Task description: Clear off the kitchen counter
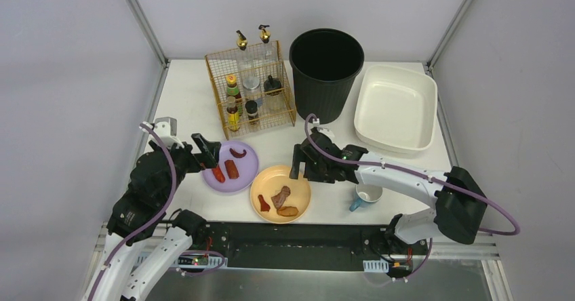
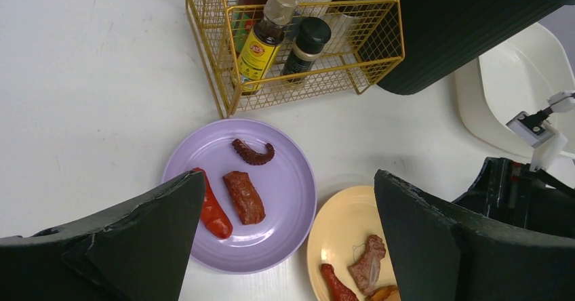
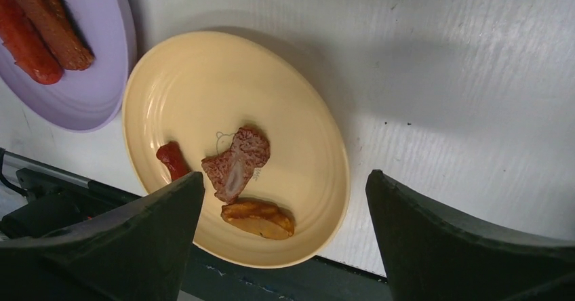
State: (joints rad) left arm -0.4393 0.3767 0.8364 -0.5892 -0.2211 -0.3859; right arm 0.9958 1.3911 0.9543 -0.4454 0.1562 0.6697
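The matte white tabletop (image 1: 183, 97) is seen closed in by pale grey walls (image 1: 68, 77) and aluminium posts (image 1: 142, 19), with a black rail (image 1: 291, 236) along its near edge. A black bin (image 1: 325, 70) stands towards the back of the tabletop. A yellow wire rack (image 1: 251, 87) of bottles is set just left of the bin, and a white tub (image 1: 397, 108) just right of it. In front of the bin, a yellow plate (image 1: 271, 182) carrying food pieces is found. A purple plate (image 1: 245, 160) with three pieces lies in front and left of the bin, and a cup (image 1: 368, 195) in front and right. The left gripper (image 1: 205, 153) is held open and empty over the purple plate. The right gripper (image 1: 298, 162) is spread wide, empty, in front of the bin.
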